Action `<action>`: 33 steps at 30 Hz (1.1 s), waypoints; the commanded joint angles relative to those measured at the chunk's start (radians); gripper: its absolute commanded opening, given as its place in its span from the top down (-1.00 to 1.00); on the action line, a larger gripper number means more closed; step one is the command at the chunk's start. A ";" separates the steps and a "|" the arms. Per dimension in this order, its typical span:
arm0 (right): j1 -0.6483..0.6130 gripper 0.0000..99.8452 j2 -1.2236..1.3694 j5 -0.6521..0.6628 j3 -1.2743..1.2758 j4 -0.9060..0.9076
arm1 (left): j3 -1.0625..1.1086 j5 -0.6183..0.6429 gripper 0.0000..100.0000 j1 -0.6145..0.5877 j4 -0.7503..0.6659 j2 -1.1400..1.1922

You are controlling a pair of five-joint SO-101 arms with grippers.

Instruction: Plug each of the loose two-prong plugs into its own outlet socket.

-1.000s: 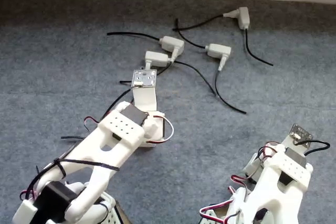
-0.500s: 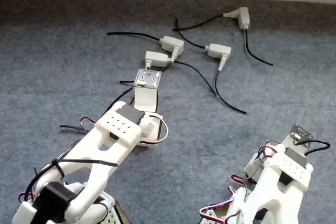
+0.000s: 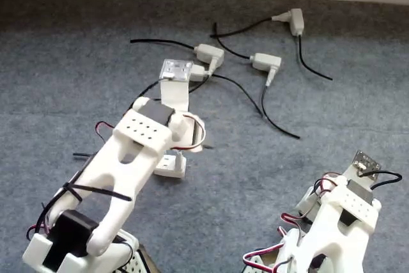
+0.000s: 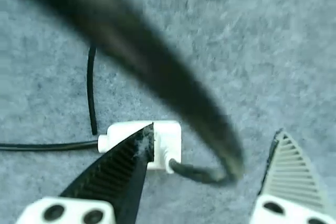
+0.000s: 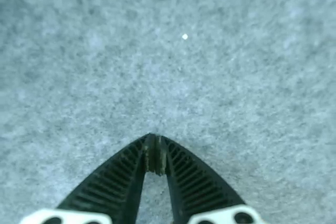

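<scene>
The left gripper (image 4: 214, 130) is standing released, jaws spread wide, over the grey carpet (image 4: 273, 35). A white connector (image 4: 167, 148) is lying on the carpet just beyond the black finger (image 4: 123, 171), partly hidden behind its tip and apart from the pale finger (image 4: 289, 171); a black cable (image 4: 47, 145) is trailing from its end. Further right in the high view, a second connector (image 3: 209, 54), third connector (image 3: 265, 62) and fourth connector (image 3: 295, 20) are lying well apart from both arms. The right gripper (image 5: 154, 153) is sitting clenched on nothing, over carpet
</scene>
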 commanded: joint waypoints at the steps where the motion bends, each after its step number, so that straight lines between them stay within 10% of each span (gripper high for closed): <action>1: -0.001 0.99 -0.013 0.009 -0.001 -0.019 | -0.177 0.000 0.31 -0.008 0.029 -0.013; 19: -0.001 0.99 -0.015 0.009 -0.001 -0.030 | -1.325 -0.005 0.32 -0.019 0.588 -0.016; 33: -0.097 0.99 -0.018 0.009 -0.070 -0.150 | -0.848 -0.006 0.32 -0.367 0.601 -0.647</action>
